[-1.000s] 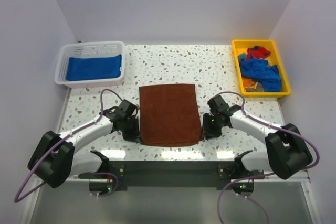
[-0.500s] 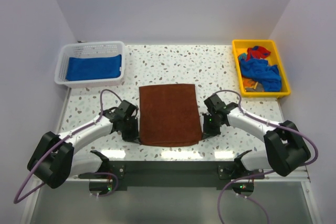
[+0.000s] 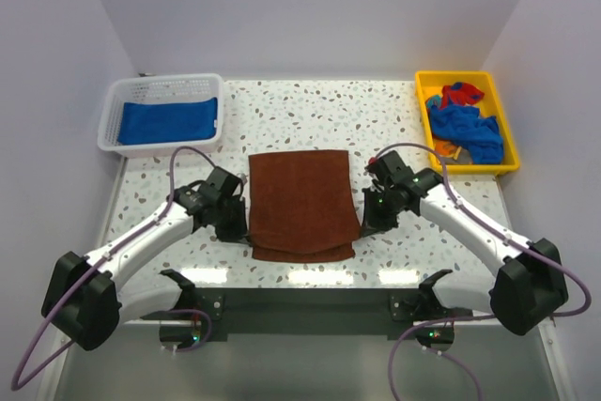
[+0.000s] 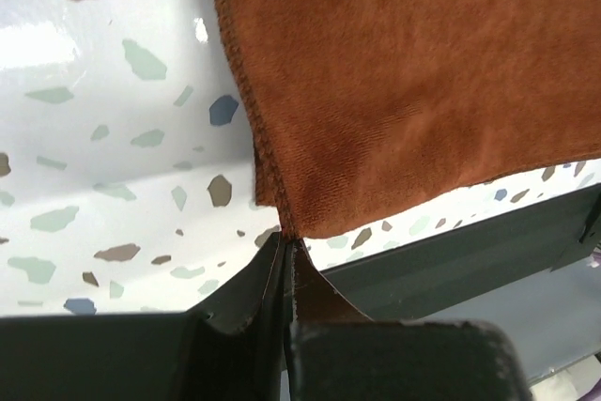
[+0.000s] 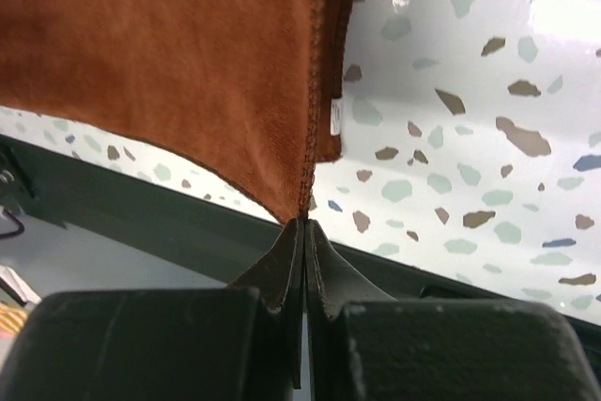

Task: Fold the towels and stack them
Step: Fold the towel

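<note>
A rust-brown towel (image 3: 300,202) lies spread in the middle of the table, its near edge lifted and curling over itself. My left gripper (image 3: 242,235) is shut on the towel's near left corner (image 4: 286,223). My right gripper (image 3: 362,226) is shut on the near right corner (image 5: 302,204). Both corners are held just above the table. A folded royal blue towel (image 3: 169,121) lies in the white basket (image 3: 120,143) at the back left. Crumpled blue and red towels (image 3: 465,124) fill the yellow tray (image 3: 512,129) at the back right.
The dark near edge of the table (image 3: 300,296) runs just in front of the towel. White walls close in the left, back and right sides. Speckled tabletop (image 3: 310,115) shows between the basket and the tray.
The right gripper has shut on the near right corner. Both grippers have risen and moved away from me, lifting the towel's near edge, which now curls over the towel.
</note>
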Controlling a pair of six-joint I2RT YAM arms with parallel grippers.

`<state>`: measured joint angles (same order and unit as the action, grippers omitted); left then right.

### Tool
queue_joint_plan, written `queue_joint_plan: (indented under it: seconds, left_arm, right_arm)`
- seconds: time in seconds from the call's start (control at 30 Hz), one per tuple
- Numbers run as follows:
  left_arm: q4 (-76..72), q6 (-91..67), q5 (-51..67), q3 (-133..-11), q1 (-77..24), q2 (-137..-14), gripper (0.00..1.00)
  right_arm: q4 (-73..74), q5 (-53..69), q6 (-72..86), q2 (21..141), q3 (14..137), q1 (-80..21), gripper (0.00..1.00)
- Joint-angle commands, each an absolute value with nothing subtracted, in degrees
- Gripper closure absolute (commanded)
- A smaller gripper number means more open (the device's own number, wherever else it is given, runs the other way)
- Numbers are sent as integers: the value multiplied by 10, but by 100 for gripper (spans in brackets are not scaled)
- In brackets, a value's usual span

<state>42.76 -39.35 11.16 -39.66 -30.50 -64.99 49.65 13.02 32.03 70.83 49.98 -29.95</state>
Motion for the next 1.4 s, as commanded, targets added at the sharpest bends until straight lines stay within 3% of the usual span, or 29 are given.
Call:
queue_joint_plan:
  seconds: [0.0, 0.23, 0.6, 0.67, 0.7, 0.8, 0.87, 0.9, 1.0, 1.07, 1.37]
  left_arm:
    - [471, -377, 115, -400, -304, -635, 100]
    - [435, -368, 140, -339, -306, -660, 100]
    - [357, -372, 180, -292, -308, -708, 99]
    - [363, -373, 182, -287, -308, -701, 91]
    - [366, -374, 185, -287, -309, -690, 81]
    - [390, -380, 183, -303, -308, -658, 58]
    - [417, -385, 166, -322, -309, -643, 50]
    - [424, -386, 159, -346, -309, -632, 41]
    - [463, -387, 133, -399, -309, -628, 35]
    - [475, -382, 99, -426, -309, -630, 35]
    - [356, -343, 115, -511, -363, -733, 49]
  right_arm:
    - [544, 153, 304, 687, 487, -302, 100]
    - [467, 160, 311, 708, 384, -302, 100]
    - [401, 135, 306, 774, 350, -302, 98]
    - [410, 134, 303, 769, 357, -302, 90]
    - [425, 134, 301, 757, 362, -301, 77]
    - [466, 118, 294, 730, 401, -301, 61]
    - [484, 105, 284, 721, 445, -301, 55]
    - [490, 88, 279, 722, 462, -301, 55]
    - [479, 43, 263, 745, 522, -301, 56]
    - [462, 28, 243, 766, 557, -298, 62]
    - [287, 26, 183, 963, 707, -266, 75]
